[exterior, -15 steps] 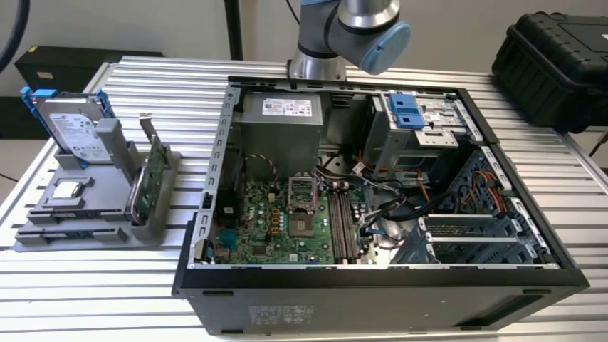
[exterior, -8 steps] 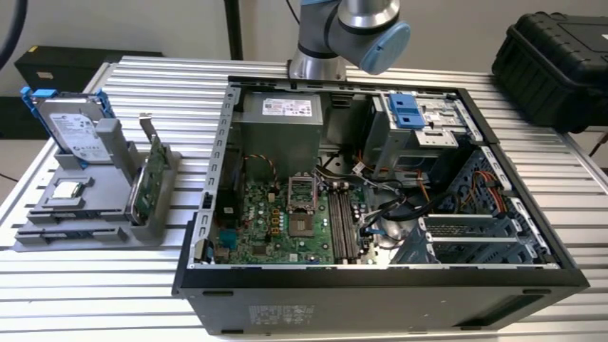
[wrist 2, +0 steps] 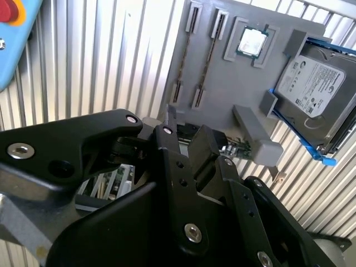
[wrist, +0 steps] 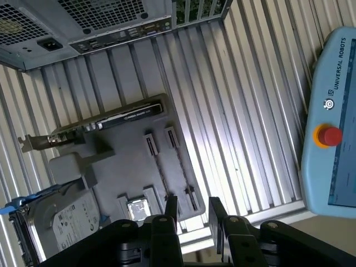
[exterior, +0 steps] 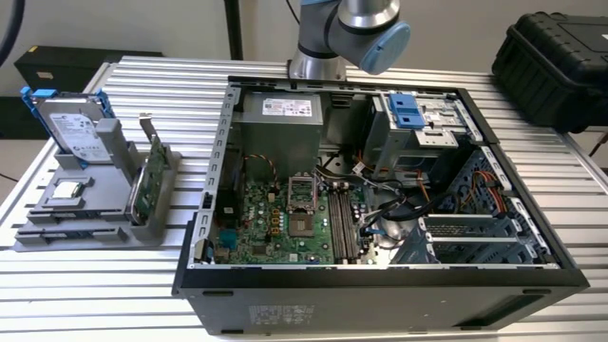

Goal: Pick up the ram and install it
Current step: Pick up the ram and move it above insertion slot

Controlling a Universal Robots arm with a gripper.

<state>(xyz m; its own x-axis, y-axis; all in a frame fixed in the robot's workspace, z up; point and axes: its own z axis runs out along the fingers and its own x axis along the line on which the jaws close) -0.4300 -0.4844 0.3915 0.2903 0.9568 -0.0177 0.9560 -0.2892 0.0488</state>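
Observation:
My gripper hangs high above the grey parts holder, its jaws open with nothing between them; its black linkage is seen in the second wrist view. Two long narrow slots in the holder each carry a thin dark strip. Seen edge-on from above, I cannot tell whether either strip is the ram. In the exterior view the motherboard's parallel memory slots lie inside the open computer case, right of the holder.
The holder also carries a silver hard drive with blue rails, a processor chip and a green card with a metal bracket. A teach pendant lies on the ribbed table. A black case sits at the exterior view's far right.

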